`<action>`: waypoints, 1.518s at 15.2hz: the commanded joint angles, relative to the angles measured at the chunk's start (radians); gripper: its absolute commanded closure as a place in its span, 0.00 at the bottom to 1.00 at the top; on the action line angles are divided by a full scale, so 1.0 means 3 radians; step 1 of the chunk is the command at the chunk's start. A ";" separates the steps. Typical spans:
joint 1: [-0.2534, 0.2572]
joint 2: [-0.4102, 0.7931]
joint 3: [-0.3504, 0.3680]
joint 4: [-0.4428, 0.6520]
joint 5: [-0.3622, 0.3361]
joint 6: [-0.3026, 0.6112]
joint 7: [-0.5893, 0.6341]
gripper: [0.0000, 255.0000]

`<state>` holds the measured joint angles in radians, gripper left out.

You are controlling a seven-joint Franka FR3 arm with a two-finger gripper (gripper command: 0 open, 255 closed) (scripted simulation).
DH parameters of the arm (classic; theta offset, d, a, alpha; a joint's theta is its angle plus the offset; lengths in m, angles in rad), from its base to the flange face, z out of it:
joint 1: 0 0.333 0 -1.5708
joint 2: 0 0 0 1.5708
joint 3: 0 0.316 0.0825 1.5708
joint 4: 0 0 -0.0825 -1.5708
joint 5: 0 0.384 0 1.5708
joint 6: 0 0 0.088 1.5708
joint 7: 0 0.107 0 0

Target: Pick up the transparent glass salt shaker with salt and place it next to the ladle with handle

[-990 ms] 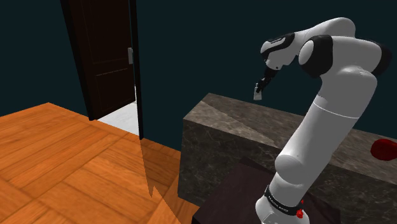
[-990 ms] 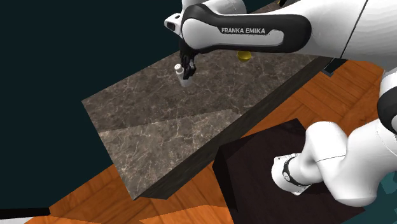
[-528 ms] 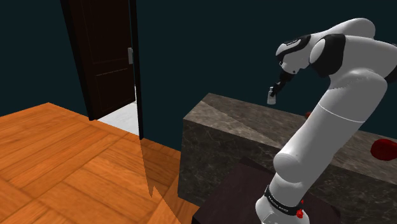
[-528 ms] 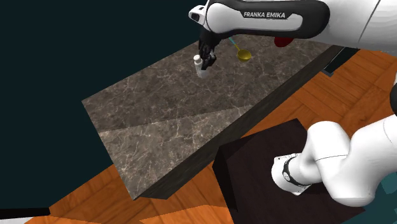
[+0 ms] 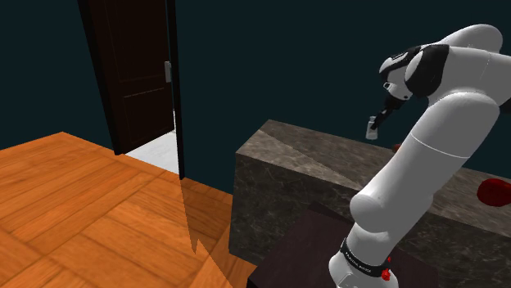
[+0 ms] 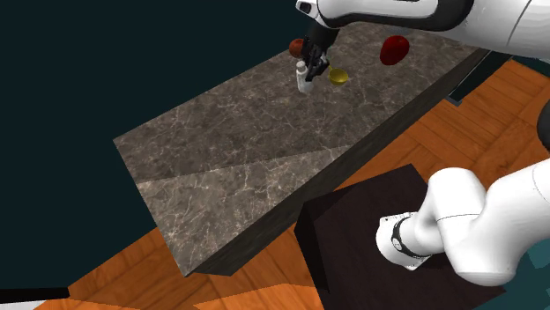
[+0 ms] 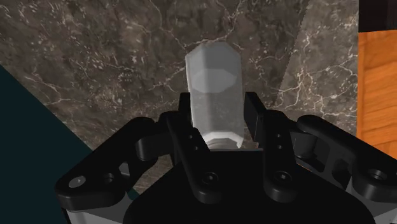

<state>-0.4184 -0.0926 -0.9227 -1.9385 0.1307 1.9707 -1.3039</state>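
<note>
My gripper [image 7: 216,111] is shut on a pale, translucent salt shaker [image 7: 215,89]; both black fingers clasp its upper part. In the second exterior view the gripper [image 6: 310,69] holds the shaker [image 6: 304,79] tilted just above the dark marble counter [image 6: 238,150], close beside a small yellow ladle bowl [image 6: 338,76]. The ladle's handle is hidden behind the hand. From the shoulder view the gripper [image 5: 379,121] hangs with the shaker [image 5: 373,128] over the far part of the counter [image 5: 311,159].
Two dark red round objects [image 6: 394,49] [image 6: 297,46] lie on the counter near the ladle, and a red one [image 5: 494,191] shows at the shoulder view's right. The arm's dark stand [image 6: 370,225] sits against the counter. A dark door [image 5: 135,74] stands ajar over the wooden floor [image 5: 74,213].
The arm has carried the held shaker across the counter toward the shoulder view's right, from mid-counter to right beside the yellow ladle. The grip stays shut.
</note>
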 commanded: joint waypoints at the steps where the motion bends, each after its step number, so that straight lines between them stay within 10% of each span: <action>1: -0.0066 0.0091 -0.0127 0.0096 0.0087 -0.0075 -0.0220 1.00; 7: -0.0383 0.0529 -0.0486 0.0414 0.0504 -0.0324 -0.0981 1.00; 23: -0.0479 0.0811 -0.0415 -0.0102 0.0856 0.0271 -0.1318 1.00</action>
<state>-0.5605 0.1435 -1.0501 -1.9605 0.3779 2.0404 -1.6928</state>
